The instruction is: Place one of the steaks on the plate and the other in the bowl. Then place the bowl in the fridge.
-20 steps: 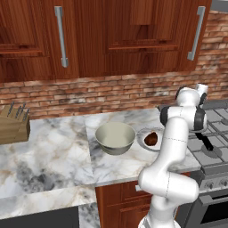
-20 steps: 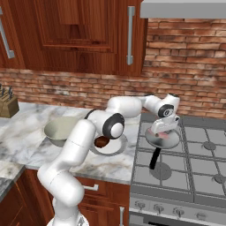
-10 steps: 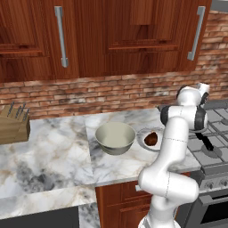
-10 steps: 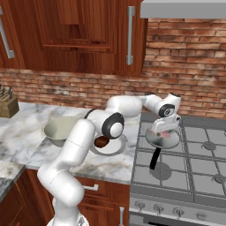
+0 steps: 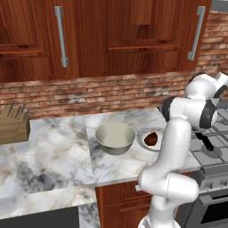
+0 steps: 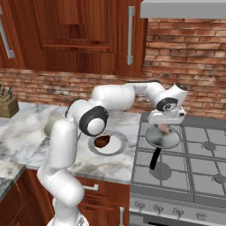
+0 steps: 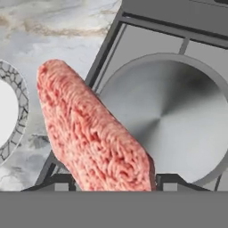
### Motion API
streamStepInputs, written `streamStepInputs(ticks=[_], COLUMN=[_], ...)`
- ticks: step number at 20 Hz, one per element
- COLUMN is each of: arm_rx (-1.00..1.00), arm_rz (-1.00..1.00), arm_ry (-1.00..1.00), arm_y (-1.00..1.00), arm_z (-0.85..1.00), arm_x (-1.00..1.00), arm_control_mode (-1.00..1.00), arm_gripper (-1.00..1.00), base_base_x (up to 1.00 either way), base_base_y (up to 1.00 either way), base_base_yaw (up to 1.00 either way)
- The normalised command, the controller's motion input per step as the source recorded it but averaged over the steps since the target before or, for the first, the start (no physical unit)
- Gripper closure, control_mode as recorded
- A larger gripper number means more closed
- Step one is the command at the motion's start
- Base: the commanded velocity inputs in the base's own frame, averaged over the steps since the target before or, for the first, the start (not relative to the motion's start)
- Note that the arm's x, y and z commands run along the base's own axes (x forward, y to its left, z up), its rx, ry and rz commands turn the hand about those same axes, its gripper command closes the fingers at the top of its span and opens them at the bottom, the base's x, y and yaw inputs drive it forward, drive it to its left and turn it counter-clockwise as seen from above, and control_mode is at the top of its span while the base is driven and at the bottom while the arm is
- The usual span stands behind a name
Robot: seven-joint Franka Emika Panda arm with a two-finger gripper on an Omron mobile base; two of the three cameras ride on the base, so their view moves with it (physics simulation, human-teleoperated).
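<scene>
Arm stretched far right over the stove, pincer [image 6: 165,127] pointing down above the frying pan [image 6: 163,137], part-closed on the pink steak [image 7: 91,133], held tilted over the pan. On the table [image 5: 53,153], bowl [image 5: 115,137] empty just beside the plate [image 6: 115,147], brown steak [image 6: 102,141] on the plate. No writing readable.

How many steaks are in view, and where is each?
2. The dark brown steak lies on the plate; the pinkish-red steak is between the jaws above the frying pan.
</scene>
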Motion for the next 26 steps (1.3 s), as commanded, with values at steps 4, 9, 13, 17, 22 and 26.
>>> streamStepInputs(ticks=[4, 9, 13, 17, 22, 26], arm_rx=[-0.30, -0.31, -0.23, -0.02, 0.19, 0.21], arm_rz=[-0.10, -0.09, -0.12, -0.16, -0.06, -0.13], arm_ry=[-0.11, -0.13, -0.02, -0.02, -0.01, 0.00], arm_y=[1.00, 1.00, 1.00, 1.00, 0.91, 0.61], arm_z=[0.21, 0.02, 0.39, 0.43, 0.39, 0.38], arm_x=[-1.00, -1.00, -0.70, -0.44, -0.27, 0.00], arm_control_mode=[-1.00, -1.00, -1.00, -1.00, -1.00, -1.00], arm_gripper=[1.00, 1.00, 1.00, 1.00, 1.00, 1.00], base_base_x=[0.00, 0.00, 0.00, 0.00, 0.00, 0.00], base_base_y=[0.00, 0.00, 0.00, 0.00, 0.00, 0.00], base_base_yaw=[0.00, 0.00, 0.00, 0.00, 0.00, 0.00])
